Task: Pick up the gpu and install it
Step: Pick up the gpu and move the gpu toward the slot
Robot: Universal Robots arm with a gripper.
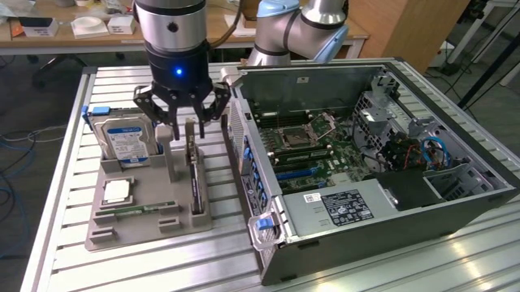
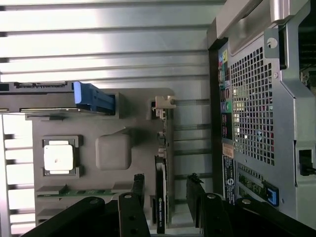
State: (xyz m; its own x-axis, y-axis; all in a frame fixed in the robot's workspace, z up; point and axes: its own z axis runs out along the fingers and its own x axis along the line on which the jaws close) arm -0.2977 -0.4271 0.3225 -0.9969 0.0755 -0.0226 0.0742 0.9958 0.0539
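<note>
1. Tool (image 1: 187, 130) on the robot arm's (image 1: 172, 30) end points straight down, its dark fingers (image 2: 134, 202) spread wide and released, gripping nothing.
2. Between those spread fingers stands the gpu (image 1: 194, 173), a thin dark card set upright on its long edge. The wrist view shows a gap on each side of the card, so neither finger touches it.
3. The gpu sits in a slot of a grey holder tray (image 1: 150, 234), which lies directly beneath the tool on a ribbed metal surface (image 1: 122, 267).
4. Just beside the tool, toward the exterior view's left, a silver hard drive (image 1: 123, 143) with a blue and white label stands upright in the same tray.
5. Farther from the tool along the tray, a square processor chip (image 1: 118, 191) lies flat in a recess, and a narrow green memory stick (image 1: 142, 208) lies beyond it.
6. On the tool's other side, toward the exterior view's right, an open computer case (image 1: 366, 213) lies on its side close to the tray, with its motherboard (image 1: 313, 152) facing up.
</note>
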